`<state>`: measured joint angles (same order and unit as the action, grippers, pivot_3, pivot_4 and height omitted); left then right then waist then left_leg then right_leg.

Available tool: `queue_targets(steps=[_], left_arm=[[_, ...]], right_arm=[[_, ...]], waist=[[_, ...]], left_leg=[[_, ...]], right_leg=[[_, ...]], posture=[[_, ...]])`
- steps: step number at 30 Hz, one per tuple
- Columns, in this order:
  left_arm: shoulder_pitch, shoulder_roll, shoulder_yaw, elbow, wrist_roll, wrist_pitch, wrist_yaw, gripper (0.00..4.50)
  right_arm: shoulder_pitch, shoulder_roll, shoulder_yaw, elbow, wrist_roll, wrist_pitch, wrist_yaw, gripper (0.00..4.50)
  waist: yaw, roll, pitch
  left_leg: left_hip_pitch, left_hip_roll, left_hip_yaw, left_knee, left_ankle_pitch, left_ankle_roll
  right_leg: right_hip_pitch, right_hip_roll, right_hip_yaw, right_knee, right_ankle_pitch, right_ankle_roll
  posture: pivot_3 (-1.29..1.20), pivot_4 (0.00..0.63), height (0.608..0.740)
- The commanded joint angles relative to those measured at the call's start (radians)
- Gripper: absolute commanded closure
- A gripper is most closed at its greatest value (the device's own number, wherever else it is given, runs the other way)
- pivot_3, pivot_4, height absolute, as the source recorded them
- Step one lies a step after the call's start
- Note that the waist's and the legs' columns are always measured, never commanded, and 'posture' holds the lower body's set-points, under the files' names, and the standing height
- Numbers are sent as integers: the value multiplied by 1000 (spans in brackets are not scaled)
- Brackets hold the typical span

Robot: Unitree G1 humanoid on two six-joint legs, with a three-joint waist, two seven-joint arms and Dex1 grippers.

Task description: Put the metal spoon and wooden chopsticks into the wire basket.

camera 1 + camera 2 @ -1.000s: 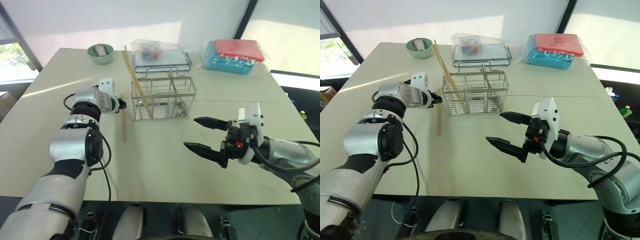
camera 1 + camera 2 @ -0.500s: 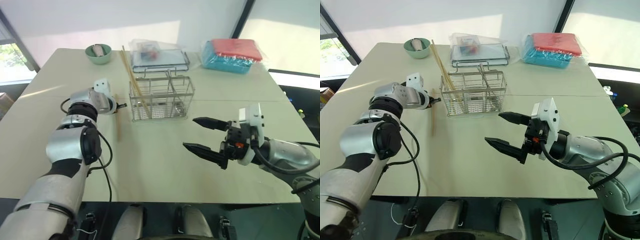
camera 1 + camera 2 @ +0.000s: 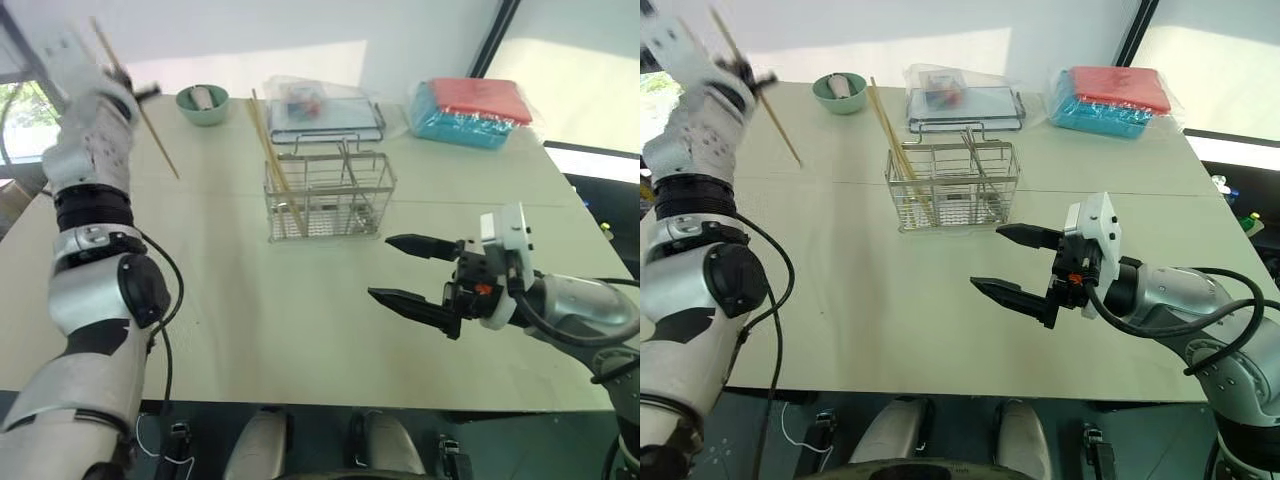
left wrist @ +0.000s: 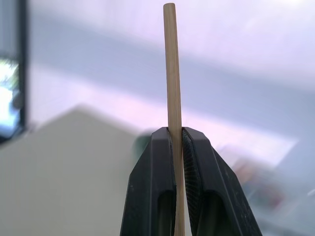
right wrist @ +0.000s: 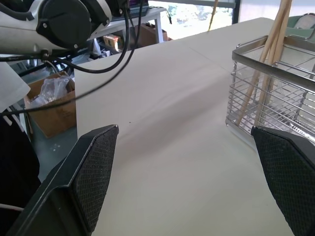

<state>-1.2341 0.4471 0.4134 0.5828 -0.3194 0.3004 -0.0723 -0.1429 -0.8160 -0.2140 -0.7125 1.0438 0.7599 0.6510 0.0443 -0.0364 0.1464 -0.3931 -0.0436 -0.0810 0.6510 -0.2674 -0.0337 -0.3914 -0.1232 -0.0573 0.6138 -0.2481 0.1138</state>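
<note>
The left end effector [image 4: 178, 142] is pressed together on 1 wooden chopstick [image 3: 140, 110], held high over the left far part of the tabletop [image 3: 300, 320], well apart from the wire basket [image 3: 330, 195]. In the left wrist view the stick runs straight up between the 2 black fingers [image 4: 152, 187], with a long length above the pinch and the rest passing down out of sight between them. In the head views it slants, its lower end pointing down toward the tabletop.

The right end effector [image 3: 420, 272] hangs above the near right of the tabletop with its jaws spread wide and nothing between them.

Other wooden chopsticks [image 3: 272, 165] already lean in the left compartment of the wire basket, their tops sticking out past the rim toward the green bowl [image 3: 202, 104]. The metal spoon I cannot make out with any certainty; something thin leans in the middle of the basket, too small to name.

Handling, as a judgement: the stick looks light, stiff and smooth, so a pinch with 2 narrow pads can let it pivot or slide if it is knocked. Its long free ends would likely swing wide with any wrist turn. The basket's wire grid and dividers could catch the tip, so the lower end probably wants to enter from above, steeply, into an open cell beside the others.
</note>
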Motion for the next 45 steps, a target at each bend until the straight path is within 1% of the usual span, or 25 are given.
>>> queue_targets(steps=[1, 4, 8, 12, 20, 25, 29, 31, 32, 33, 34, 35, 37, 38, 39, 45], left_arm=[[-29, -33, -35, -221, -85, 15, -77, 4446], [1, -60, -77, -342, -125, 74, -123, 4446], [86, -105, -171, -447, -113, 96, -174, 4446], [164, -153, -222, -471, -82, 77, -177, 4446], [302, -232, -280, -506, -54, 78, -172, 4446], [380, -259, -321, -526, -26, 66, -186, 4446], [421, -275, -326, -517, -14, 59, -182, 4446], [429, -279, -323, -513, -12, 58, -183, 3664], [430, -280, -322, -514, -11, 57, -185, 3383], [429, -280, -320, -518, -12, 58, -185, 2929], [428, -279, -319, -520, -13, 59, -186, 2292], [426, -278, -316, -522, -15, 61, -187, 1772], [422, -274, -308, -528, -23, 69, -187, 874], [420, -272, -302, -531, -29, 73, -189, 243], [417, -269, -296, -534, -35, 78, -189, 94], [361, -228, -243, -544, -66, 119, -169, 94]], right_arm=[[2, -11, -31, -24, 23, 1, -16, 0], [9, -9, -35, -32, 34, 4, -35, 0], [24, -9, -39, -44, 39, 2, -54, 0], [29, -12, -47, -51, 52, 0, -69, 0], [63, -18, -74, -72, 64, -8, -84, 0], [57, -11, -59, -72, 57, -11, -97, 0], [54, -12, -58, -68, 58, -12, -97, 0], [50, -12, -57, -66, 58, -11, -97, 0], [49, -13, -58, -64, 59, -11, -95, 0], [48, -13, -59, -62, 59, -11, -94, 0], [46, -13, -57, -60, 58, -12, -93, 0], [44, -12, -55, -59, 57, -12, -91, 0], [39, -10, -50, -54, 52, -13, -89, 0], [36, -9, -47, -50, 49, -14, -87, 0], [32, -8, -43, -46, 45, -15, -85, 0], [12, -5, -26, -23, 25, -21, -73, 0]], waist=[[-4, 1, -1], [-8, 4, -1], [-7, 6, -1], [-6, 6, -1], [-5, 5, -1], [-5, 5, -1], [-4, 5, -1], [-4, 5, -1], [-4, 5, -1], [-4, 5, -1], [-4, 5, -1], [-4, 5, -1], [-4, 5, -1], [-4, 5, -1], [-4, 5, -1], [-5, 5, -1]], left_leg=[[0, 0, 0, 0, 0, 0], [2, 0, 1, 0, -3, 5], [3, 2, 1, 0, -3, 5], [3, 2, 1, 1, -3, 6], [2, 2, 1, 1, -4, 8], [2, 2, 0, 1, -4, 8], [2, 2, 0, 1, -4, 8], [2, 2, 0, 1, -4, 8], [2, 2, 0, 1, -4, 8], [2, 2, 0, 1, -4, 8], [2, 2, 0, 1, -4, 8], [2, 2, 0, 1, -4, 8], [2, 2, 0, 1, -4, 9], [2, 2, 0, 1, -4, 9], [2, 2, 0, 1, -4, 9], [2, 2, 0, 1, -4, 9]], right_leg=[[0, -1, 0, 0, 0, 0], [1, 1, 0, 1, 0, 0], [1, 4, 0, 2, 0, 0], [2, 4, 0, 2, 0, 0], [2, 4, 0, 0, 0, 0], [2, 4, 0, 1, 0, -1], [2, 4, 0, 0, 0, -1], [2, 4, 0, 0, 0, -1], [2, 4, 0, 0, 0, -1], [2, 4, 0, 0, 0, -1], [2, 4, 0, 0, 0, -1], [2, 4, 0, 0, 0, -1], [2, 4, 0, 0, 0, -1], [2, 4, 0, 0, 0, -1], [2, 4, 0, 0, 0, -1], [2, 4, 0, 0, 0, -1]], posture=[[0, 150, 667], [0, 150, 667], [0, 150, 667], [0, 150, 667], [0, 150, 667], [0, 150, 667], [0, 150, 667], [0, 150, 667], [0, 150, 667], [0, 150, 667], [0, 150, 667], [0, 150, 667], [0, 150, 667], [0, 150, 667], [0, 150, 667], [0, 150, 667]])
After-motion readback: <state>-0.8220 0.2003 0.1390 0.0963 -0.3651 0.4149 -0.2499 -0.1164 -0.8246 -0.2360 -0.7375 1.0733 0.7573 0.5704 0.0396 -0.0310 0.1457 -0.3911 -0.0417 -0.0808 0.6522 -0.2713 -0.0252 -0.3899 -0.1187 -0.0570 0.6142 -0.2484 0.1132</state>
